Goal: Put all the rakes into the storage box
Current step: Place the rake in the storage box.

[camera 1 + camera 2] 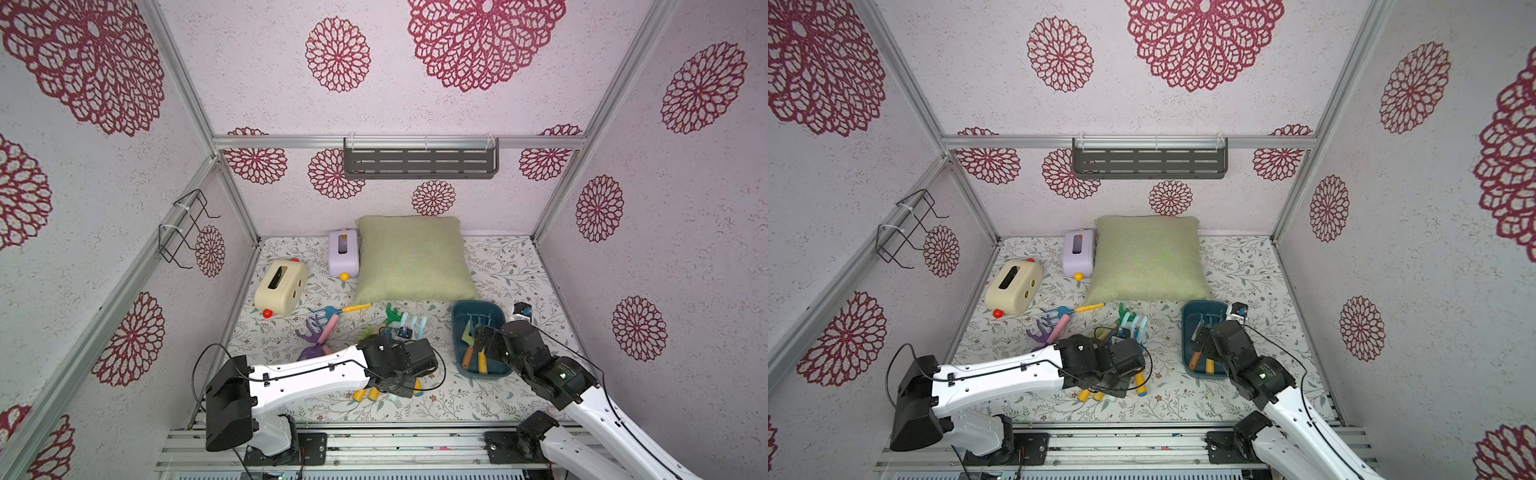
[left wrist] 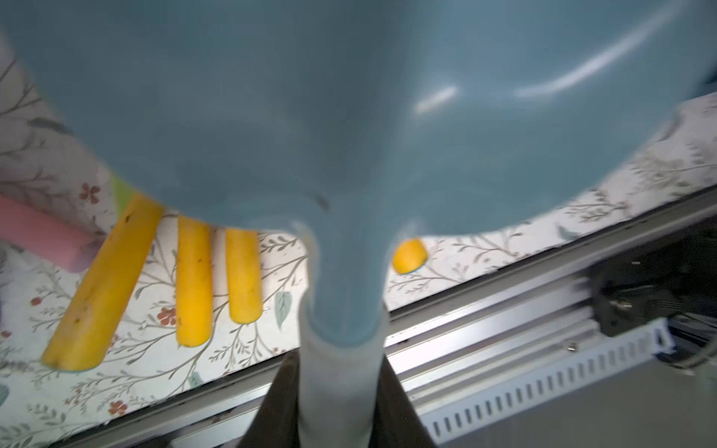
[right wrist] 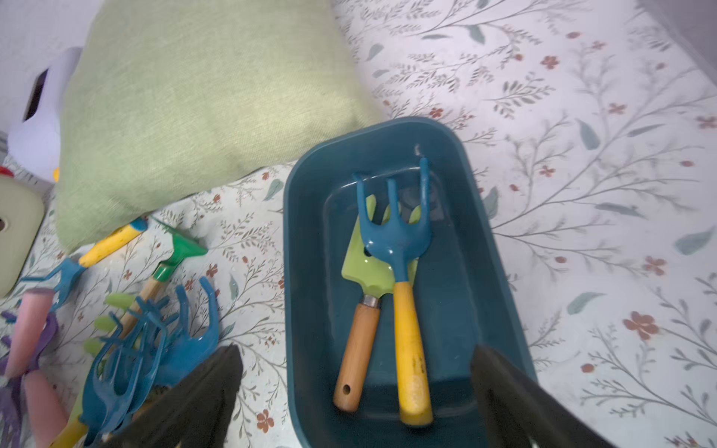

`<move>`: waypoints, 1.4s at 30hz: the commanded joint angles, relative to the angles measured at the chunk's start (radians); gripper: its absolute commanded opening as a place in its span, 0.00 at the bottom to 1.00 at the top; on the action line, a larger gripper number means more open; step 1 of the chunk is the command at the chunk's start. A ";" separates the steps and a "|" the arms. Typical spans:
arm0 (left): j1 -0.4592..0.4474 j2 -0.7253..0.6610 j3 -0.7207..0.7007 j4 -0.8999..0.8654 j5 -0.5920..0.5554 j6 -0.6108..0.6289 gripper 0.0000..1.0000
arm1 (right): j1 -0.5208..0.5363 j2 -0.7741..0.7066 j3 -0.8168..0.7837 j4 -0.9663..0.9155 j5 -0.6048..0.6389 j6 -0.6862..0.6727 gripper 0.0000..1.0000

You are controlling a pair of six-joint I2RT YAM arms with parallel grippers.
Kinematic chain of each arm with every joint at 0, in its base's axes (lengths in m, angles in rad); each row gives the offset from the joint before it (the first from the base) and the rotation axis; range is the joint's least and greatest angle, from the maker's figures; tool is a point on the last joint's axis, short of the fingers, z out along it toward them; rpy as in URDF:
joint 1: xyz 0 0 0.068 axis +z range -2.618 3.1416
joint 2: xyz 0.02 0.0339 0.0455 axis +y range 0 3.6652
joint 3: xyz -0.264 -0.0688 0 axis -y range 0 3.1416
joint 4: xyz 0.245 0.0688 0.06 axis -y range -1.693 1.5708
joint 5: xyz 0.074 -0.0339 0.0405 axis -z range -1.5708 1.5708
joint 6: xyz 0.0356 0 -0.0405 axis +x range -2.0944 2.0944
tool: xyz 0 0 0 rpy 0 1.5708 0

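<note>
the right gripper (image 3: 355, 351) hangs over the storage box (image 3: 306, 271), a smooth dark teal plastic tub with rounded corners, its jaws wide and empty. between and just ahead of them lies the rake (image 3: 395, 232), glossy blue, three-pronged, yellow-handled, inside the box on a flat green tool (image 3: 359, 271). the left gripper (image 2: 341, 388), on a low stretched arm, is clamped on the pale handle of a broad light blue tool (image 2: 349, 116).
</note>
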 commanded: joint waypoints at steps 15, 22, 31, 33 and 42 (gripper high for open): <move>0.155 0.595 0.594 0.389 0.408 0.024 0.10 | -0.009 -0.094 0.115 -0.200 0.299 0.154 0.99; 0.174 0.702 0.659 0.435 0.447 -0.045 0.11 | -0.010 -0.113 0.109 -0.205 0.294 0.150 0.99; 0.149 0.705 0.667 0.421 0.444 -0.058 0.34 | -0.009 -0.123 0.105 -0.206 0.268 0.147 0.99; 0.145 0.688 0.665 0.413 0.436 -0.048 0.49 | -0.010 -0.123 0.104 -0.206 0.263 0.147 0.99; 0.158 0.537 0.620 0.336 0.314 0.020 0.88 | -0.010 -0.092 0.107 -0.141 0.165 0.057 0.99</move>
